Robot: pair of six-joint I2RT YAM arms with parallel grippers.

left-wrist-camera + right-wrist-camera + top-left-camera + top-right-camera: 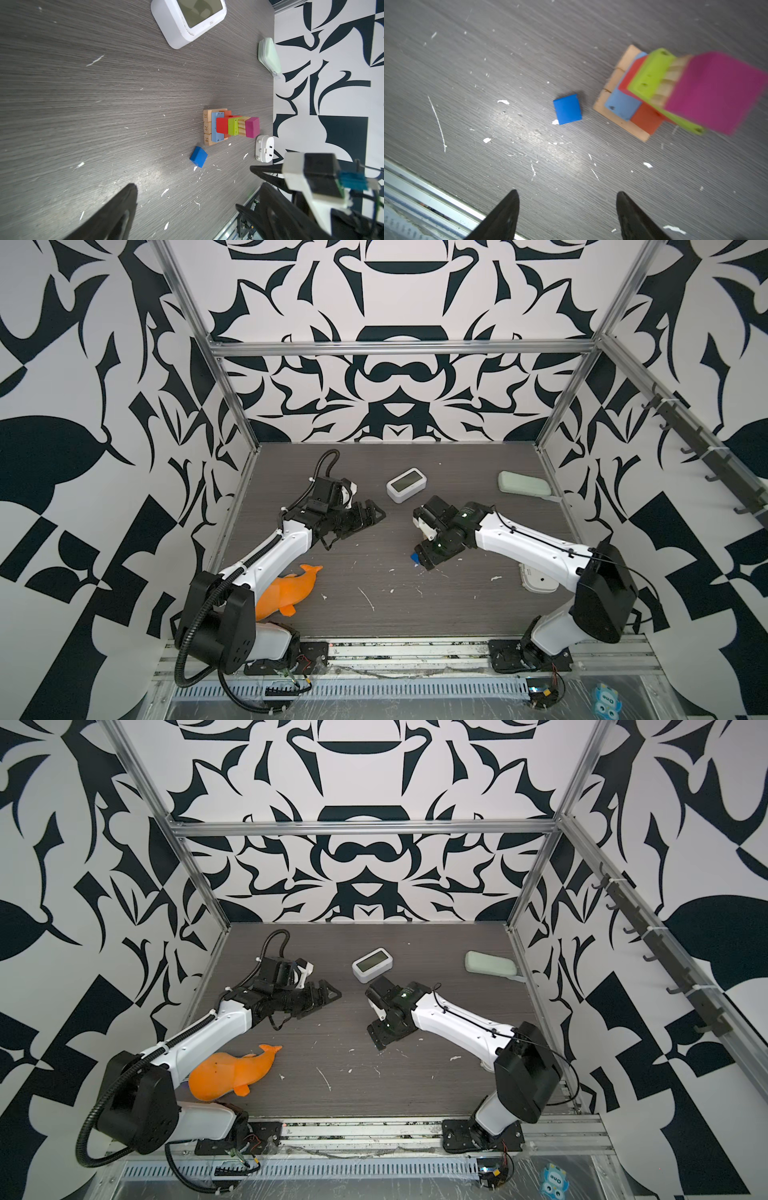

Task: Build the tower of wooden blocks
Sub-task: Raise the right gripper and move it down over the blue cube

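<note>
Trainee: Tower (623, 104) location, please?

Operator: Near the middle of the desk (415, 614), under the wrist of the right arm (528, 541), so both top views hide it. The wrist views show it: three tan bars (207, 127) side by side as the base, then a light blue bar (214, 128) and an orange bar (227, 113) on them. Above come a red block (222, 125), a lime green bar (233, 126), a layer of small tan pieces (241, 126) and a magenta cube (252, 127) on top.

Trainee: Any loose block?

Operator: One, a dark blue cube (567, 109), flat on the desk, just beside the tan base but not touching it. In a top view a corner of the dark blue cube (414, 558) peeks out at the edge of the right tool (566, 191).

Trainee: And that tool?

Operator: It hangs above the desk, jaws apart, bare desk between them. The cube lies ahead of the fingertips, not between them, and nothing is gripped.

Trainee: Left tool (370, 516)?

Operator: Just to 10 o'clock of the middle, apart from the tower. Its wrist view shows two fingers (116, 214) with wide bare desk between them — spread wide, holding nothing.

Trainee: What else?

Operator: White clock (405, 485) at 12 o'clock, pale green case (524, 485) at 2 o'clock. Orange dolphin (291, 591) at 8 o'clock beside the left arm (274, 547). White plug (264, 148) at 4 o'clock — partly behind the right arm, near the tower. White flecks (503, 101) dot the desk.
</note>
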